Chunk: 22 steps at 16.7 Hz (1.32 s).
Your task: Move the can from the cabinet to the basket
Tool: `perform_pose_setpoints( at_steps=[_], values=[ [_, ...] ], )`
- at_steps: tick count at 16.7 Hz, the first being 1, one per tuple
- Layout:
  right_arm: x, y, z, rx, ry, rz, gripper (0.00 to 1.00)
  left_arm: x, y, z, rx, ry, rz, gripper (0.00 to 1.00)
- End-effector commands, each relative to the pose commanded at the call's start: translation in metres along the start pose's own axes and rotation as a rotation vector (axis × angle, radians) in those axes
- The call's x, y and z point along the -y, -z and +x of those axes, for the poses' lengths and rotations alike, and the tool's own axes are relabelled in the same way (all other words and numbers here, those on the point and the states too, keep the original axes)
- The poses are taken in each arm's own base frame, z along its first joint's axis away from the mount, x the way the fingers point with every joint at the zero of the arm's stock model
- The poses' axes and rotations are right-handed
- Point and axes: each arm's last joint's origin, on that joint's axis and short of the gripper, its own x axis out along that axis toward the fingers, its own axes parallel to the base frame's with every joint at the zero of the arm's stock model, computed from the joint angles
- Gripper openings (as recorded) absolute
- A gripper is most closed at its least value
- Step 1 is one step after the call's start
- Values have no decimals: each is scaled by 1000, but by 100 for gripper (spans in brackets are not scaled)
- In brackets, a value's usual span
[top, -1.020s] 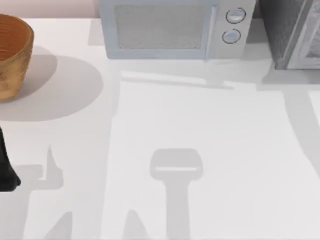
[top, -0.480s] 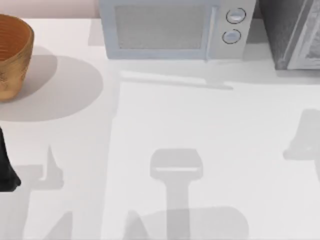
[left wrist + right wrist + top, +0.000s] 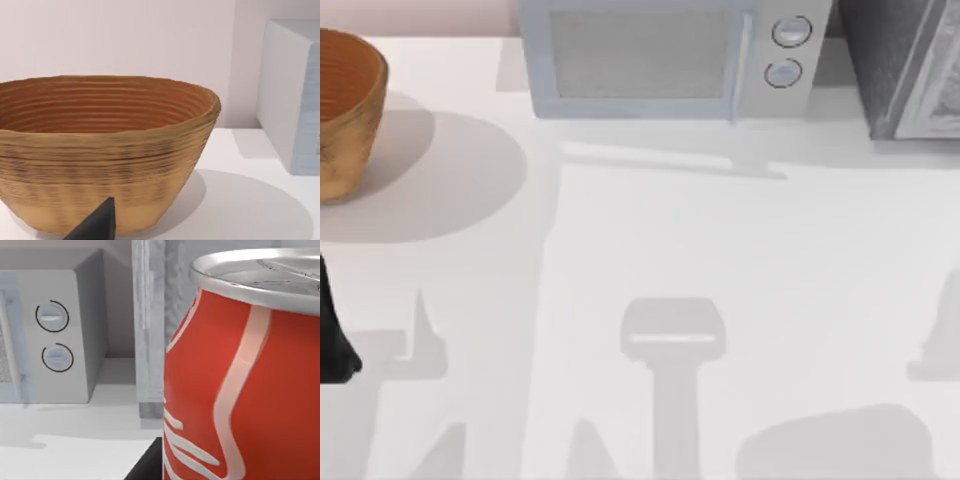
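The red can (image 3: 240,390), white script and silver top, looms close in the right wrist view, upright, with my right gripper (image 3: 240,470) shut on it; one dark finger (image 3: 147,467) shows beside its lower side. Behind it stands the cabinet (image 3: 150,325), also at the top view's far right (image 3: 895,70), dark speckled side and pale framed front. The orange-brown woven basket (image 3: 345,110) sits at the far left of the table and is seen near in the left wrist view (image 3: 105,150). My left arm (image 3: 332,340) is parked at the left edge, in front of the basket.
A light grey microwave (image 3: 660,60) with two round knobs stands at the back middle, between basket and cabinet; its knobs (image 3: 50,335) face the right wrist camera. The white table (image 3: 720,250) stretches open in front of it, crossed by arm shadows.
The right arm's shadow on the table's right side has slid toward the front edge. The left arm, basket and microwave have not moved.
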Motion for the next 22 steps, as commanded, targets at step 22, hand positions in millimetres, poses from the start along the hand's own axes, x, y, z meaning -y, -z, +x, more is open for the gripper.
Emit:
perform_pose_setpoints(
  at_steps=[22],
  values=[
    [-68,-150,111,236,47,72,0,0,0,0,0,0,0,100]
  ],
)
